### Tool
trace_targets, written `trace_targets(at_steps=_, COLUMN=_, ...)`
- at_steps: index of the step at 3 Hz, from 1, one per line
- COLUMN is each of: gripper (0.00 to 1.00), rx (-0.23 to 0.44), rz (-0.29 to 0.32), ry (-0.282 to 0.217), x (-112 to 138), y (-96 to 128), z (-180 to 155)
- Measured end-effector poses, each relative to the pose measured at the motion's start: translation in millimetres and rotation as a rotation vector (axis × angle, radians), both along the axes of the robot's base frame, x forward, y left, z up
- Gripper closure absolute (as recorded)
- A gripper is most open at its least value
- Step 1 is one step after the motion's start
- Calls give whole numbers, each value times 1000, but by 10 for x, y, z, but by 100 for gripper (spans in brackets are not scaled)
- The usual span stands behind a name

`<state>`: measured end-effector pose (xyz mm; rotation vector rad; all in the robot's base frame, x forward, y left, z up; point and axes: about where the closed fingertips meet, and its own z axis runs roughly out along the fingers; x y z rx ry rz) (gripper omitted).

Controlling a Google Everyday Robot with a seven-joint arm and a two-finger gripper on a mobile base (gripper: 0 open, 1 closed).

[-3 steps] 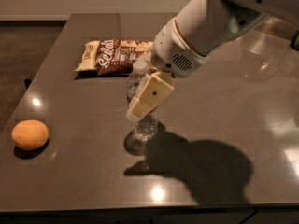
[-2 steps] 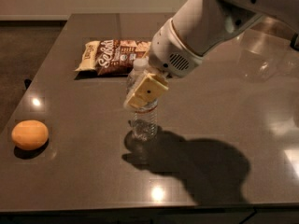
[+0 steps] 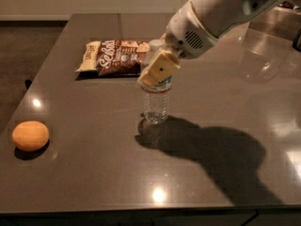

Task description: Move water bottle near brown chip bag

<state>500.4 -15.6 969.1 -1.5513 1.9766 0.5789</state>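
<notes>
One claw (image 3: 158,71) clasping water bottle (image 3: 156,103), brown chip bag (image 3: 112,58) behind

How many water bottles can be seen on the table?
1. The water bottle is upright, just in front of the brown chip bag; the hand grips its upper part. No other seems hidden.

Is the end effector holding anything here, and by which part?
The end effector grips the water bottle by its upper body, just above the label.
</notes>
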Motion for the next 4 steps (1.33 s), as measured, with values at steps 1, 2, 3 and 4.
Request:
trace_targets(at_steps=1, gripper=100, rx=42, rz=-67, ry=-5, x=285, y=-142, z=77)
trace_targets(at_steps=2, gripper=100, rx=115, rz=-135, ry=-27, x=597, y=-194, z=210)
trace_targets(at_steps=3, gripper=100, rx=141, rz=-178, ry=-56, x=836, y=-129, z=293)
trace_targets(at_steps=4, gripper=100, rx=140, rz=-197, ry=-78, x=1026, y=-19, z=314)
